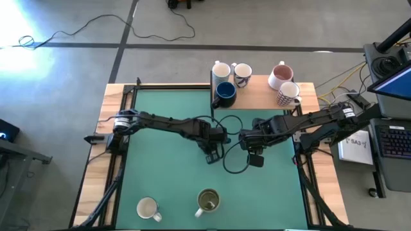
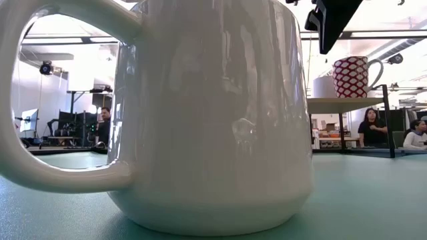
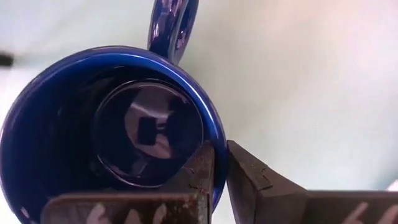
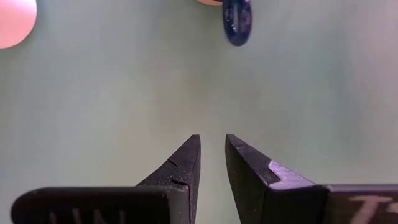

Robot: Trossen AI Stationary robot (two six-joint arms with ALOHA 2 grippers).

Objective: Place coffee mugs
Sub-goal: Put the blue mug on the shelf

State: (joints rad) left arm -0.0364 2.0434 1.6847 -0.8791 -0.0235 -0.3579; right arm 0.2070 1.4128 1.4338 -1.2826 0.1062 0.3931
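Observation:
A navy blue coffee mug (image 3: pixel 112 124) stands upright on the green mat (image 1: pixel 167 173) at mid-table, its handle (image 3: pixel 174 22) about a quarter turn round from my left gripper (image 3: pixel 219 152), which is shut on its rim. In the high view my left gripper (image 1: pixel 212 153) covers this mug. My right gripper (image 4: pixel 212 140) hangs just to its right (image 1: pixel 255 159), open a little, with only bare mat under its fingers. The navy handle (image 4: pixel 237 22) shows ahead of it. A white mug (image 1: pixel 148 208) and an olive mug (image 1: pixel 207 201) stand near the front edge. My left gripper holds the navy mug by its rim (image 3: pixel 214 134), about a quarter turn round from the handle. One finger (image 3: pixel 199 168) is inside the mug and the other (image 3: pixel 249 177) outside, coming steeply from above. The mug stays upright; whether its base is on the mat I cannot tell.
A raised wooden shelf (image 1: pixel 263 96) at the far edge carries several mugs: a white one (image 1: pixel 221 69), a navy one (image 1: pixel 225 94), a pink-lined one (image 1: pixel 280 76), a patterned one (image 2: pixel 352 75). A black cable loop (image 1: pixel 234 168) lies between the grippers. People sit beyond the table (image 2: pixel 370 127).

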